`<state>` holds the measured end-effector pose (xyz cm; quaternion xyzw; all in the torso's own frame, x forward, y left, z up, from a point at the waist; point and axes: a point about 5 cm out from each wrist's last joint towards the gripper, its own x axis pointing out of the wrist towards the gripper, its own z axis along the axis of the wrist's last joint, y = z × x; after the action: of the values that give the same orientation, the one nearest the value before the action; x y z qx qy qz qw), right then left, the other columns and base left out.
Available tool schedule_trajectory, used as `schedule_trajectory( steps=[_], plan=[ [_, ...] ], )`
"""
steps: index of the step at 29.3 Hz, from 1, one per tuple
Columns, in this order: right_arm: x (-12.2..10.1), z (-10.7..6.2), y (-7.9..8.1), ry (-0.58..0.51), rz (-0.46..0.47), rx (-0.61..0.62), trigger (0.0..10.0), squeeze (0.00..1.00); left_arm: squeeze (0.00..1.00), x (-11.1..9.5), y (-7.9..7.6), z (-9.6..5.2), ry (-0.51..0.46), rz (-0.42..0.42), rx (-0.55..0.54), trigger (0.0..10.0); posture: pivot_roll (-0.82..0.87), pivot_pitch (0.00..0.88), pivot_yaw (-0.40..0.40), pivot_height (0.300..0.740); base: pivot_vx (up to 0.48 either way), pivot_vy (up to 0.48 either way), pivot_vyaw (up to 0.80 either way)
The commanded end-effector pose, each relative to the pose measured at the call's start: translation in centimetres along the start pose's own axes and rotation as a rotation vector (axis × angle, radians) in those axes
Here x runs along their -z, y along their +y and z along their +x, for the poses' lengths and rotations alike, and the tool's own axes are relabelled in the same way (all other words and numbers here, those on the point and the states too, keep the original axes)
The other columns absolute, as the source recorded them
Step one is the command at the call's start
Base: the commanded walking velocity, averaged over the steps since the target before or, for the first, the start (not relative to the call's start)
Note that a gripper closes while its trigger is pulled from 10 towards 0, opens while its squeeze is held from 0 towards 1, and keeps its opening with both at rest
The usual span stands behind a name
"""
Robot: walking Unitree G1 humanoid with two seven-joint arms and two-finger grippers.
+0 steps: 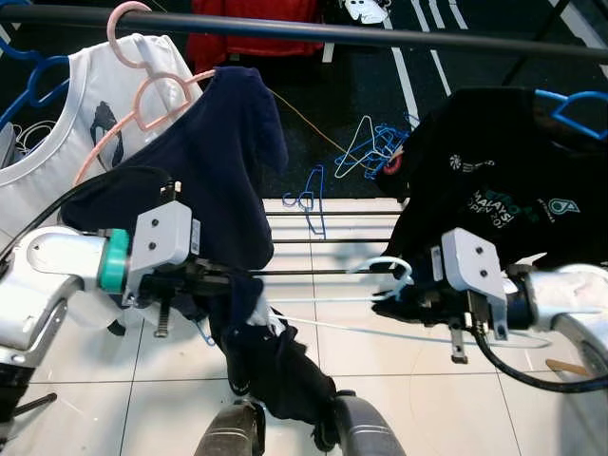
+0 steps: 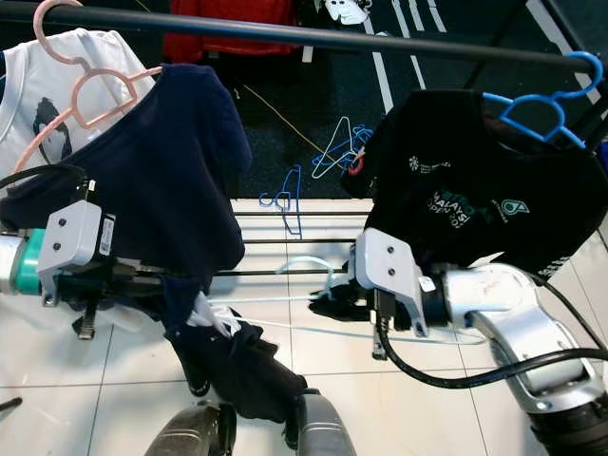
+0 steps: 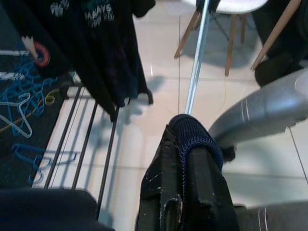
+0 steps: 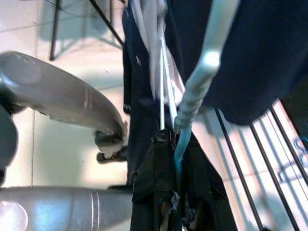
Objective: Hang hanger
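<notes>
A pale blue-white hanger [image 1: 389, 268] lies level in front of me, its hook gripped by my right gripper [image 1: 404, 302], which is shut on it; the right wrist view has the hanger [image 4: 202, 72] running out from the fingers. Its thin arms reach left into a navy garment [image 1: 228, 161] that droops toward the floor. My left gripper [image 1: 223, 280] is shut on a fold of that navy cloth [image 3: 195, 139]. The black clothes rail [image 1: 380, 38] crosses above both grippers.
On the rail hang a navy T-shirt on a pink hanger [image 1: 142, 95] at left, in front of a white T-shirt on a blue hanger, and a black T-shirt [image 1: 494, 190] on a blue hanger [image 1: 575, 109] at right. Loose blue hangers [image 1: 366, 152] lie on the dark mat behind the rack's low bars [image 1: 323, 228].
</notes>
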<state>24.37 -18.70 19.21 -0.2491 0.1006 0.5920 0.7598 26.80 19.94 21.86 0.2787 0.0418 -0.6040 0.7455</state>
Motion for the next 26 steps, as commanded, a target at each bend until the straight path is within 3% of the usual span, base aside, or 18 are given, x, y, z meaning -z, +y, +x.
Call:
schedule_trajectory(
  steps=[1, 9, 19, 26],
  plan=[
    [0.7, -0.5, 0.0, 0.028, 0.006, 0.024, 10.0, 0.00, 0.00, -0.1, -0.5, -1.0, 0.011, 0.000, 0.018, 10.0, -0.07, 0.155, 0.042, 0.740, 0.000, 0.000, 0.00],
    [0.4, -0.7, 0.3, 0.018, 0.016, 0.015, 10.0, 0.00, 0.00, 0.4, -1.0, -1.6, 0.035, -0.012, 0.019, 10.0, -0.06, 0.158, 0.036, 0.740, 0.000, 0.000, 0.00],
    [-2.0, -0.5, 0.4, -0.065, -0.041, -0.024, 10.0, 0.00, 0.00, 0.0, -0.8, 0.6, -0.027, 0.007, 0.056, 10.0, -0.08, 0.155, 0.043, 0.740, 0.000, 0.000, 0.00],
    [-2.6, 0.0, 0.5, -0.076, -0.077, -0.020, 10.0, 0.00, 0.00, -0.3, -0.6, 1.2, -0.041, 0.014, 0.077, 10.0, -0.08, 0.153, 0.048, 0.740, 0.000, 0.000, 0.00]
  ],
)
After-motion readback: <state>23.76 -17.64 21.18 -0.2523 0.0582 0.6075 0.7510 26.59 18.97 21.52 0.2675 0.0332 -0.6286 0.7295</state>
